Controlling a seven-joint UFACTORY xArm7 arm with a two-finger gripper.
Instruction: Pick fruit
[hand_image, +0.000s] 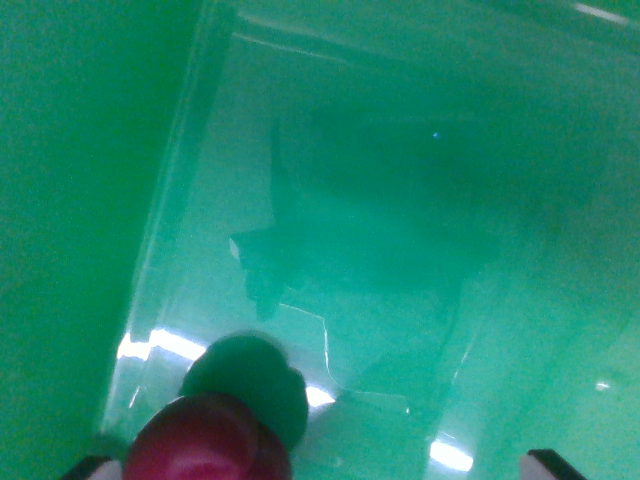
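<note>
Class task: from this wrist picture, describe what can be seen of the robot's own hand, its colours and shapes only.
Very little shows. Only two dark, angular finger tips with pale edges poke in at the bottom corners of the blurred wrist view, one on its left, one on its right. No cables or markings are visible, and the rest of the hand is out of frame.

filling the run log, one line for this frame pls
view: wrist | held: nothing, dark red fruit at bottom edge | below: clear container on green surface | gripper: jaws unclear
</note>
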